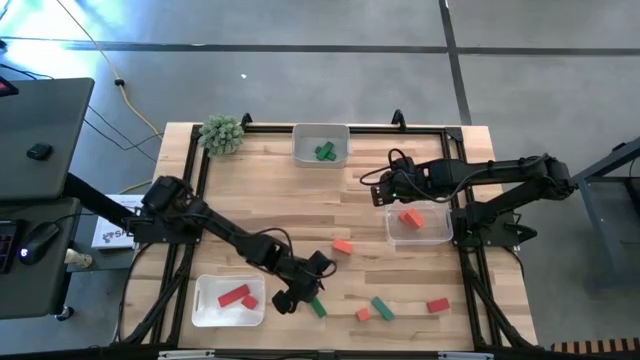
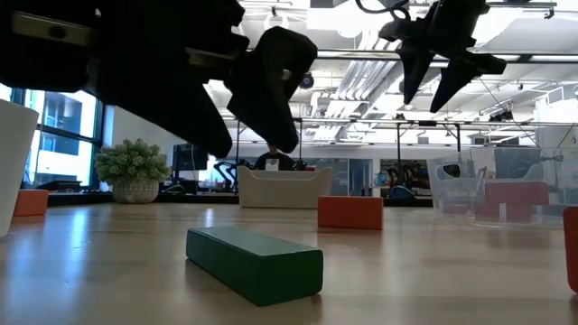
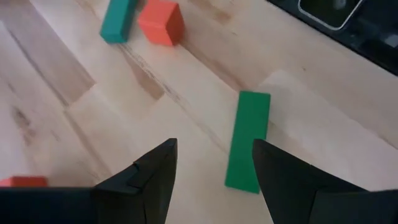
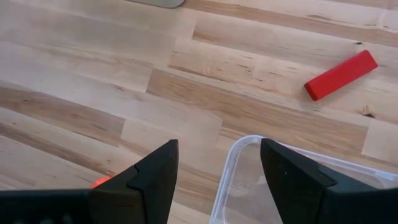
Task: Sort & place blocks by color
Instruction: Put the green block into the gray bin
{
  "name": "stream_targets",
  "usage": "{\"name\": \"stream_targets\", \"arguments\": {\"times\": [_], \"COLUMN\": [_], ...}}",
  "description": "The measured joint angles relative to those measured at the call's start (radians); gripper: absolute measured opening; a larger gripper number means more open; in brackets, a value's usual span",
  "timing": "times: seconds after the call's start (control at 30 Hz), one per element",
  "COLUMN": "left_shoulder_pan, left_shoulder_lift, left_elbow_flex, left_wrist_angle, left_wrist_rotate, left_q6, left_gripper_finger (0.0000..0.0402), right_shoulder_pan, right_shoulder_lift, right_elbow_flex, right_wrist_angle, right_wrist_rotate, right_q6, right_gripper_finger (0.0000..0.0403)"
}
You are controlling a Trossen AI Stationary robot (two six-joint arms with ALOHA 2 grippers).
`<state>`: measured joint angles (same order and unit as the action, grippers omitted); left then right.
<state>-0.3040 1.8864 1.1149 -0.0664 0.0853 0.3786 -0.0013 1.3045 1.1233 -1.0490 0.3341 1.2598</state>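
My left gripper (image 1: 300,290) (image 3: 214,152) is open and hangs just above a green block (image 1: 317,307) (image 3: 247,140) (image 2: 257,262) that lies flat on the table, touching nothing. My right gripper (image 1: 382,190) (image 4: 217,152) (image 2: 452,77) is open and raised over the far-left corner of the clear tray (image 1: 440,236) (image 4: 249,168), which holds an orange-coral block (image 1: 410,217). Other loose blocks: an orange one (image 1: 343,246), an orange cube (image 1: 363,314) (image 3: 161,22), a green one (image 1: 381,308) (image 3: 117,18), a red one (image 1: 438,305).
A white tray (image 1: 205,310) near the left front holds red blocks (image 1: 235,296). A tray at the far edge (image 1: 305,152) holds green blocks (image 1: 324,151). A spiky green plant ball (image 1: 222,134) sits at the far left corner. A black frame (image 1: 300,128) rims the table.
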Motion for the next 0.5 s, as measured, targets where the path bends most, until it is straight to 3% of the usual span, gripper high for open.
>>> {"name": "stream_targets", "arguments": {"times": [0.5], "left_shoulder_pan": [-0.051], "left_shoulder_lift": [0.069], "left_elbow_flex": [0.001], "left_wrist_angle": [0.053], "left_wrist_rotate": [-0.004], "left_q6": [0.018], "left_gripper_finger": [0.0200], "right_shoulder_pan": [0.000], "right_shoulder_lift": [0.000], "right_elbow_flex": [0.000], "right_wrist_angle": [0.019], "right_wrist_rotate": [0.002], "right_q6": [0.001], "right_gripper_finger": [0.0216]}}
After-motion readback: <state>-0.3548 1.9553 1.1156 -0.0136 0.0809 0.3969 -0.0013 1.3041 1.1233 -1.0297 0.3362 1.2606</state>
